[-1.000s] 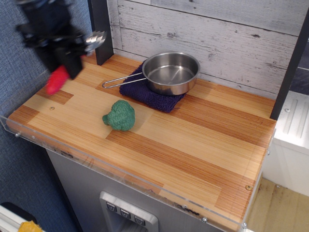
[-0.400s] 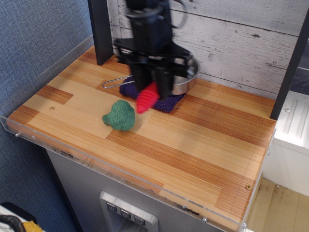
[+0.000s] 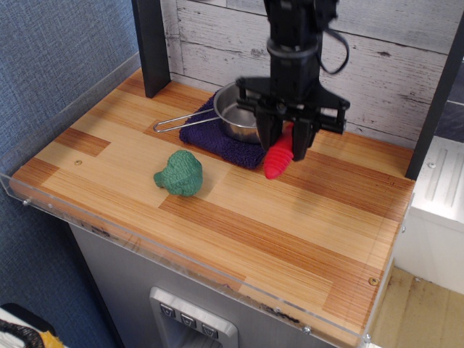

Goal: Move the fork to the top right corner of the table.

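Note:
My black gripper (image 3: 287, 143) is shut on the fork (image 3: 278, 160). Only the fork's thick ribbed red handle shows, hanging down below the fingers and tilted to the lower left; its tines are hidden inside the gripper. The gripper holds it above the striped wooden table (image 3: 304, 217), just right of the steel pan (image 3: 235, 114) and over the right middle of the top. I cannot tell whether the handle's tip touches the wood.
The steel pan with its thin wire handle sits on a dark blue cloth (image 3: 217, 139) at the back. A green broccoli toy (image 3: 180, 172) lies left of centre. A black post (image 3: 151, 45) stands at the back left, another (image 3: 435, 101) at the right edge. A clear acrylic rim (image 3: 188, 255) runs along the front.
The gripper has carried the fork from the far left, across the front of the pan, to the right side of the pan. Pan, cloth and broccoli have not moved.

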### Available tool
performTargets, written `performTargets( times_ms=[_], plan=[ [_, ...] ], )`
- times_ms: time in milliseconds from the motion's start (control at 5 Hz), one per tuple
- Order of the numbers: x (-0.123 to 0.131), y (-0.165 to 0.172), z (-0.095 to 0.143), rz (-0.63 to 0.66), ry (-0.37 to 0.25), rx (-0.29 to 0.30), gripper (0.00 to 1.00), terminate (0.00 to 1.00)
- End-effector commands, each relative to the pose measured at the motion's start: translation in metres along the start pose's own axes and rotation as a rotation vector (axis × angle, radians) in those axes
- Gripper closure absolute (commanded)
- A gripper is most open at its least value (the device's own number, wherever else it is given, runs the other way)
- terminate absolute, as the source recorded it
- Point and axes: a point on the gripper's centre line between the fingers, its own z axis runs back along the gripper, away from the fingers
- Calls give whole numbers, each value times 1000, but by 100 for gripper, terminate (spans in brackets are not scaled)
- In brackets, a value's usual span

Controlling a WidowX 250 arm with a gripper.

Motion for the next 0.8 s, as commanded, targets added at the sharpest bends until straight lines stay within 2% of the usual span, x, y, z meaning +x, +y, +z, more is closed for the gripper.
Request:
performTargets(
  times_ms=[0,200,400,600],
  plan=[
    [21,-32,-21,-66,-16,-19,100,0],
    [15,-55,-34,-117,-1,-47,100,0],
    [13,-69,-36,-144,2,-29,100,0],
    [13,-66,-46,-93,53,-34,0,0]
  ],
)
